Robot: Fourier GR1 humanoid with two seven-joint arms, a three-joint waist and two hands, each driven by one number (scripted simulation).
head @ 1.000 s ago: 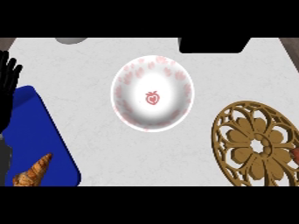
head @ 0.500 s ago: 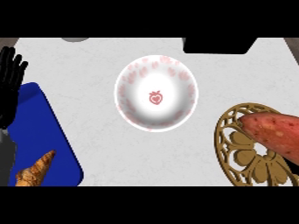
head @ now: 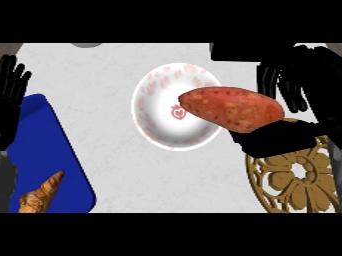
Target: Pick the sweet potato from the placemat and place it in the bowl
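— What was seen nearest?
— A gold placemat [head: 299, 182] on the counter [head: 115, 75], lower right.
— And the potato [head: 231, 108]?
— It was held in the right hand's [head: 307, 107] curled fingers, over the bowl's [head: 163, 107] right rim.
— The left hand [head: 3, 102]?
— Open, fingers up, at the left edge.

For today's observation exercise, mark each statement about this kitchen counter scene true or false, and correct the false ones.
1. The sweet potato lies flat inside the bowl. False: the right hand holds it, one end over the bowl's rim.
2. The bowl is white with a red pattern. True.
3. The left hand grips the croissant. False: it rests open at the view's left, fingers up.
4. The croissant lies on the blue mat. True.
5. The golden placemat lies left of the bowl. False: it lies to the bowl's right.
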